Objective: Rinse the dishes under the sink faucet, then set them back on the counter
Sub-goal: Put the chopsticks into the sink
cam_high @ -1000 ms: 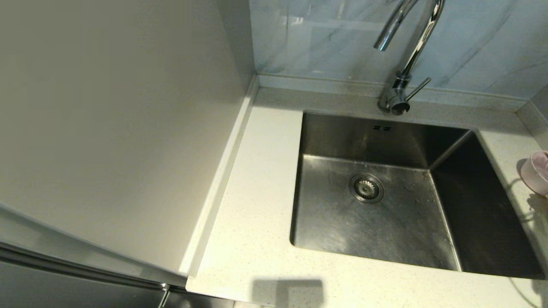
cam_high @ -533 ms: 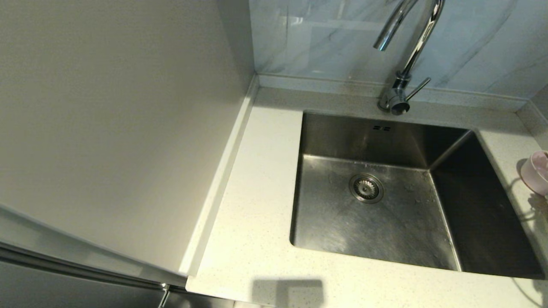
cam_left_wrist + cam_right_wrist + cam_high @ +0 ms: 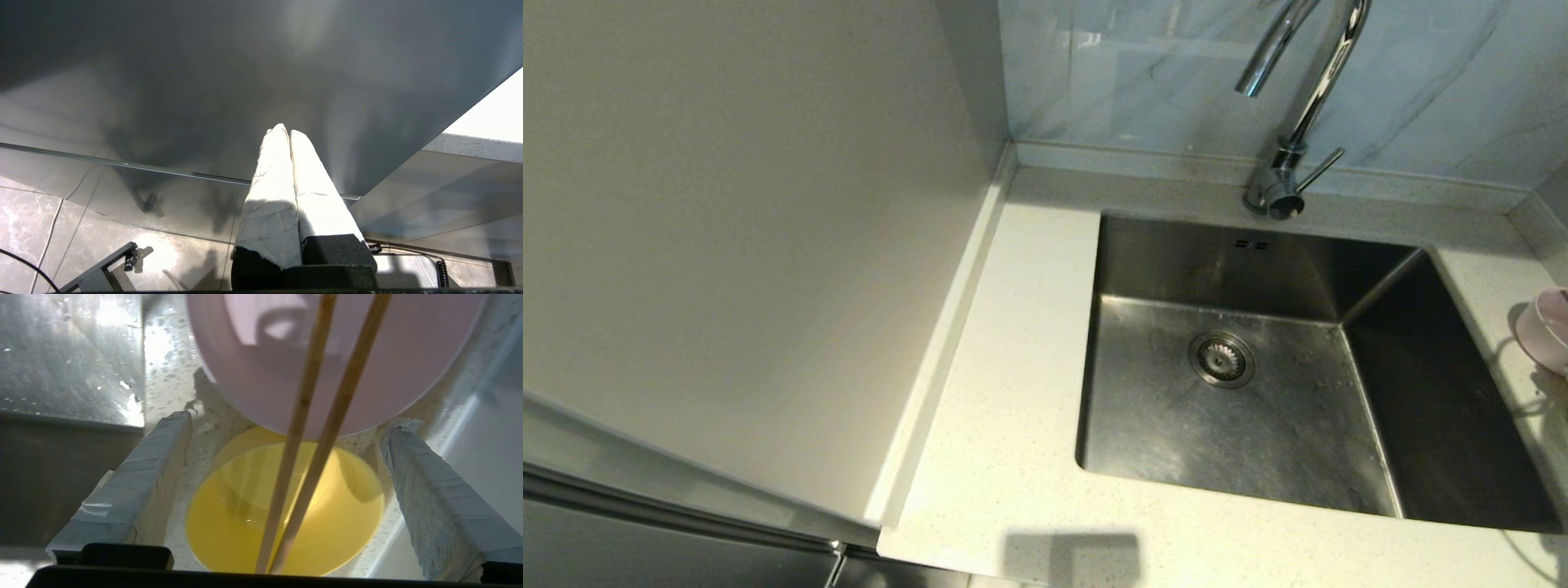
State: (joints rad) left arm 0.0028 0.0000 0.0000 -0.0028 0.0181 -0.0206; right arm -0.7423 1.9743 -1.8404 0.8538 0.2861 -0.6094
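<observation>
- Dishes: a small pale pink bowl (image 3: 335, 363), a small yellow bowl (image 3: 286, 510) and two thin brown wooden chopsticks (image 3: 314, 433) sit together on the counter just to the right of the sink.
- Across both bowls lie the chopsticks, side by side, from the pink bowl's hollow over the yellow one.
- In the head view only an edge of the pink bowl (image 3: 1550, 329) shows, on the strip right of the basin; the yellow bowl and chopsticks are out of that view.
- Above the yellow bowl hovers the right gripper (image 3: 286, 428), its taped fingers (image 3: 139, 477) spread wide, one on each side of the bowl, holding nothing.
- Left of the dishes, the deep rectangular stainless steel sink (image 3: 1258, 269) has a round strainer drain (image 3: 1222, 358) in its floor.
- Behind the sink stands the tall chrome gooseneck faucet (image 3: 1307, 90).
- Around the sink runs the off-white speckled stone counter (image 3: 1013, 367).
- Well away from the sink, the left gripper (image 3: 289, 132) hangs low beside a grey cabinet front (image 3: 204, 81), its white-wrapped fingers pressed together on nothing.
</observation>
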